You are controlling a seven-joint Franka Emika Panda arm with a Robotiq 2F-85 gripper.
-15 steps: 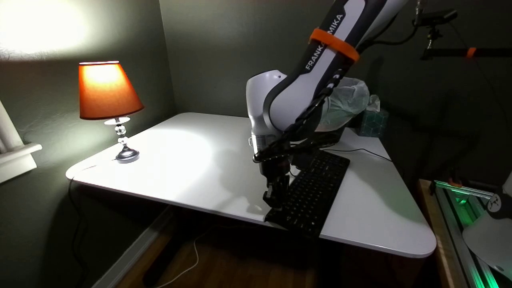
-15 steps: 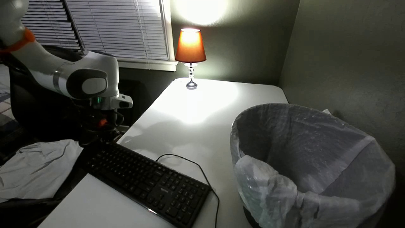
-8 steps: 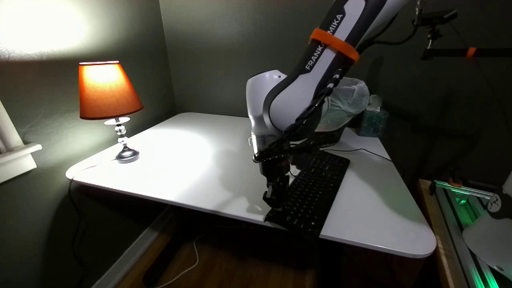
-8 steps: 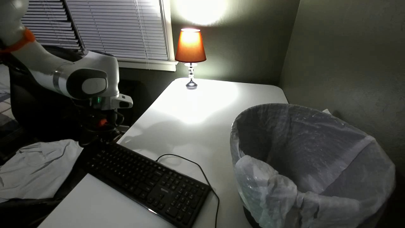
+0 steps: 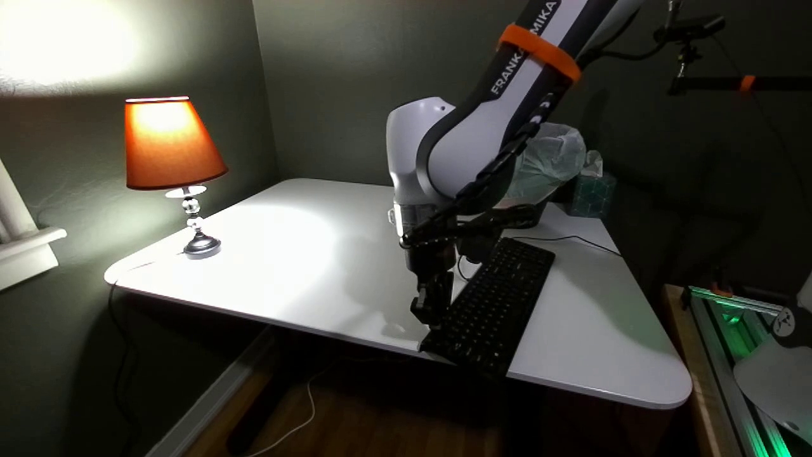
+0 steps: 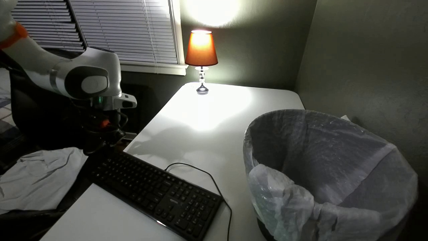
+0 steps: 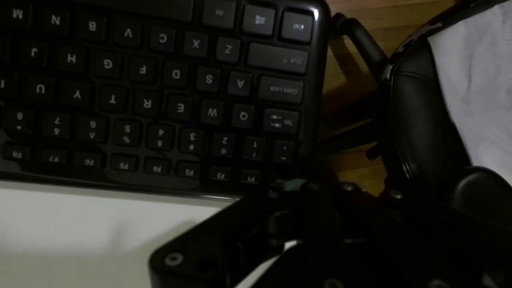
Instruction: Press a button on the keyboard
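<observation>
The black keyboard (image 5: 504,289) lies on the white desk (image 5: 317,266), one short end at the desk's edge. It also shows in an exterior view (image 6: 160,192) and, upside down with letter keys facing me, in the wrist view (image 7: 160,88). My gripper (image 5: 434,317) points down at the keyboard's corner by the desk edge, and is dark in an exterior view (image 6: 100,149). In the wrist view the fingertips (image 7: 306,186) are close together beside the Esc key, which they partly hide. They look shut with nothing between them. I cannot tell whether they touch the keyboard.
A lamp (image 6: 202,50) stands at the desk's far corner. A bin with a plastic liner (image 6: 321,160) and a tissue box (image 5: 593,193) are by the keyboard's far end. The keyboard cable (image 6: 210,177) lies on the desk. A black chair with a white cloth (image 6: 43,177) is beside the desk.
Between half a second ago and now, the arm and gripper have risen a little and shifted slightly left in both exterior views. The keyboard has not moved.
</observation>
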